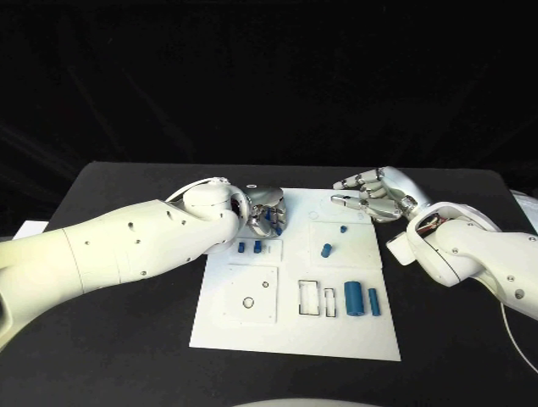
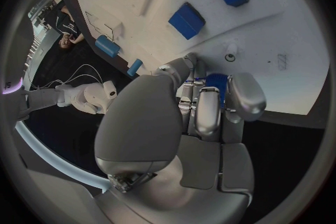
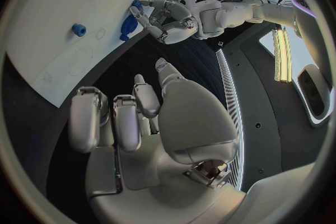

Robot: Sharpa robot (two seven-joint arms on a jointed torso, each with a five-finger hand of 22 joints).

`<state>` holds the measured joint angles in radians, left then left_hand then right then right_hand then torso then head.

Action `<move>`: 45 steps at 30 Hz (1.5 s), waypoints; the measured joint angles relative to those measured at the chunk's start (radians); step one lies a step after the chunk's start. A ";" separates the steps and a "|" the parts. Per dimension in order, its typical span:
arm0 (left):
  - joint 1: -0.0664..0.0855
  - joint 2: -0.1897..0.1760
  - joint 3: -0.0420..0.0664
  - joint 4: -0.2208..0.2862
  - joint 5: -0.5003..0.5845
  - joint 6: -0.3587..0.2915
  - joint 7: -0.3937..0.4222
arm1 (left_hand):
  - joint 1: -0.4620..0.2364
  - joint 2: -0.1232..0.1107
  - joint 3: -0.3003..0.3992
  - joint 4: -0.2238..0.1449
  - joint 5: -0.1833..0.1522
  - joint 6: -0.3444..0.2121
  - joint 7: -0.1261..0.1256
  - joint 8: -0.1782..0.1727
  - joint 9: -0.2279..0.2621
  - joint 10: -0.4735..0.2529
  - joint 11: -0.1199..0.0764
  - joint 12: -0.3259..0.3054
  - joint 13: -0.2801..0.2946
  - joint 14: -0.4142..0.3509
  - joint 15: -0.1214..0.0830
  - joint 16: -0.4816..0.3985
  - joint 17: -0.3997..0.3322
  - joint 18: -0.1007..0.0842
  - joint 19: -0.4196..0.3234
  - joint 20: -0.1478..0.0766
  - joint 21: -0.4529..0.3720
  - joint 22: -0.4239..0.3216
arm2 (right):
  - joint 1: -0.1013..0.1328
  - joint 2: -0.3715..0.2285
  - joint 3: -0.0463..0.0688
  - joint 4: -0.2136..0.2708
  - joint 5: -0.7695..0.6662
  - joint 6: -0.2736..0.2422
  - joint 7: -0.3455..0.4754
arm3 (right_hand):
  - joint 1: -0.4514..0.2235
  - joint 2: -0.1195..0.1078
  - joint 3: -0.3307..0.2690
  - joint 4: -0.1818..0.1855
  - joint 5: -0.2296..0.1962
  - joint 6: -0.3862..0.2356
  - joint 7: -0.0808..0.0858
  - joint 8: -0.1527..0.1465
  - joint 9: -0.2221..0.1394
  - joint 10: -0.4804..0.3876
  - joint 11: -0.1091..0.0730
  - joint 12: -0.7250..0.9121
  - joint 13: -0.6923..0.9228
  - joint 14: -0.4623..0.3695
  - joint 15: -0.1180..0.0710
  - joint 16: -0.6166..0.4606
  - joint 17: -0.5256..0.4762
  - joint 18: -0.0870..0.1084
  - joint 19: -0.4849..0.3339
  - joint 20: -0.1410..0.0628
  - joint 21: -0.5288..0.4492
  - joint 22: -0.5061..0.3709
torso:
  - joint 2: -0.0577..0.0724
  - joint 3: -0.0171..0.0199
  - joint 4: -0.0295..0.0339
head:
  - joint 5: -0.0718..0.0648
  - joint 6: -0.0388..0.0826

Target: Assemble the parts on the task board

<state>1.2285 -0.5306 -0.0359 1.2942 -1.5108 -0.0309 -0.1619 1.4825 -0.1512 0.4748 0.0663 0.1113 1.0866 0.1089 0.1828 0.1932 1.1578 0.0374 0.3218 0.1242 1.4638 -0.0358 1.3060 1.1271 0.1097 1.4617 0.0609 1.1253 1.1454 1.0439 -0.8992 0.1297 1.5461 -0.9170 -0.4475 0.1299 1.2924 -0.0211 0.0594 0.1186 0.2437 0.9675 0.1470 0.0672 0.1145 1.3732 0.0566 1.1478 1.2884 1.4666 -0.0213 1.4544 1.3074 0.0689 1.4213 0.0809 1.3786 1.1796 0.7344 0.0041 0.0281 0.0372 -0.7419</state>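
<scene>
White and flat, the task board (image 1: pixel 296 335) lies in the middle of the black table (image 1: pixel 122 182), its far edge between the two silver hands. The left hand (image 1: pixel 263 212) hangs over the board's far left corner with its fingers curled down; in the left wrist view a blue part (image 2: pixel 216 85) sits pinched between those fingers (image 2: pixel 208 112), just above the white surface. The right hand (image 1: pixel 374 197) hovers at the board's far right corner, off the plate's edge, holding nothing, its fingers (image 3: pixel 143 95) loosely bent and apart. On the board, two small blue blocks (image 1: pixel 251 248) rest side by side near the left edge, just on the near side of the left hand. A tiny blue peg (image 1: pixel 343 228) stands toward the far right, and a short blue cylinder (image 1: pixel 326 250) stands just nearer than it, close to the board's middle. Near the right edge, on the near half, a long blue cylinder (image 1: pixel 354 298) and a thinner one (image 1: pixel 374 302) lie parallel, just beside two empty rectangular outlines (image 1: pixel 309 298). A panel with small round holes (image 1: pixel 248 301) takes up the near left part of the board.
</scene>
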 measured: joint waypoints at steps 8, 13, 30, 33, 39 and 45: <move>-0.005 -0.024 0.005 0.021 0.015 -0.033 0.003 | 0.000 0.000 0.004 -0.005 0.000 0.005 0.005 -0.002 -0.003 0.004 0.004 0.000 0.002 0.000 0.000 0.000 -0.004 0.000 0.000 0.000 0.020 0.021 | 0.000 0.001 0.000 -0.001 0.000 0.001 0.000 | 0.000 0.000 0.000 0.000 0.000 0.000 0.000 0.000 0.000 0.000 0.000 0.000 0.000 0.000 0.000 0.000 0.000 0.000 0.000 0.000 0.000 0.000 | 0.000 -0.0007 -0.0001 | -0.002 0.004; -0.003 -0.057 0.023 0.053 0.053 -0.052 0.003 | -0.015 0.003 0.004 -0.005 0.000 0.007 0.007 -0.003 -0.005 0.004 0.004 0.000 0.003 0.000 0.000 0.000 -0.009 0.000 0.000 0.000 0.020 0.022 | 0.000 0.001 0.000 -0.002 0.000 0.002 0.000 | 0.000 0.000 0.000 0.000 0.000 0.000 0.000 0.000 0.000 0.000 0.000 0.000 0.000 0.000 0.000 0.000 0.000 0.000 0.000 0.000 0.000 0.000 | -0.001 -0.0005 0.0003 | -0.004 0.007; 0.004 -0.176 0.050 0.111 0.186 -0.051 -0.009 | -0.026 -0.004 0.004 -0.005 0.000 0.010 0.003 -0.006 -0.008 0.004 0.003 0.000 0.003 0.000 0.000 0.000 -0.014 0.000 0.000 0.000 0.035 0.034 | 0.000 -0.006 0.000 -0.001 0.001 0.003 -0.001 | 0.000 0.000 0.000 0.000 0.000 0.000 0.000 0.000 0.000 0.000 0.000 0.000 0.000 0.000 0.000 -0.004 0.000 0.000 0.000 0.000 0.000 0.000 | -0.001 -0.0006 0.0029 | 0.003 0.009; 0.004 -0.180 0.049 0.109 0.196 -0.041 -0.013 | -0.028 -0.001 0.004 -0.005 0.000 0.010 0.003 -0.007 -0.009 0.004 0.003 0.000 0.003 0.000 0.000 0.000 -0.015 0.000 0.000 0.000 0.035 0.035 | 0.000 -0.006 0.000 -0.001 0.001 0.004 -0.001 | 0.000 0.000 0.000 0.000 0.000 0.000 0.000 0.000 0.000 0.000 0.000 0.000 0.000 0.000 0.000 -0.004 0.000 0.000 0.000 0.000 0.000 0.000 | 0.000 -0.0006 0.0020 | 0.003 0.009; 0.004 -0.186 0.045 0.104 0.206 -0.021 -0.021 | -0.036 -0.007 0.004 -0.005 0.000 0.010 0.003 -0.008 -0.010 0.007 0.007 0.000 0.003 0.000 0.000 0.000 -0.018 0.000 0.000 0.000 0.035 0.037 | 0.000 -0.007 0.000 -0.001 0.001 0.004 -0.001 | 0.000 0.000 0.000 0.000 0.000 0.000 0.000 0.000 -0.001 0.000 0.000 0.000 0.000 0.000 0.000 -0.004 0.000 0.000 0.000 0.000 0.000 0.000 | 0.000 -0.0012 0.0005 | 0.007 0.006; 0.003 -0.185 0.042 0.100 0.200 -0.008 -0.024 | -0.037 -0.008 0.004 -0.005 0.000 0.012 0.001 -0.008 -0.010 0.007 0.007 0.000 0.003 0.000 0.000 0.000 -0.019 0.000 0.000 0.000 0.035 0.037 | 0.000 -0.007 0.000 0.000 0.001 0.004 -0.001 | 0.000 0.000 0.000 0.000 0.000 0.000 0.000 0.000 -0.001 0.000 0.000 0.000 0.000 0.000 0.000 -0.004 0.001 0.000 0.000 0.000 0.000 0.000 | 0.001 -0.0008 0.0005 | 0.014 0.002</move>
<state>1.2320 -0.7155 0.0059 1.3946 -1.3104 -0.0385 -0.1861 1.4455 -0.1593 0.4791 0.0616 0.1112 1.0986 0.1101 0.1752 0.1834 1.1651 0.0445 0.3218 0.1274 1.4638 -0.0357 1.3060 1.1077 0.1097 1.4616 0.0610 1.1608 1.1825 1.0440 -0.9060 0.1297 1.5459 -0.9163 -0.4437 0.1287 1.2924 -0.0212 0.0595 0.1185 0.2436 0.9675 0.1469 0.0672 0.1140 1.3732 0.0566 1.1478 1.2885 1.4666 -0.0213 1.4506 1.3081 0.0689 1.4213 0.0809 1.3787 1.1796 0.7354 0.0034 0.0286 0.0507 -0.7400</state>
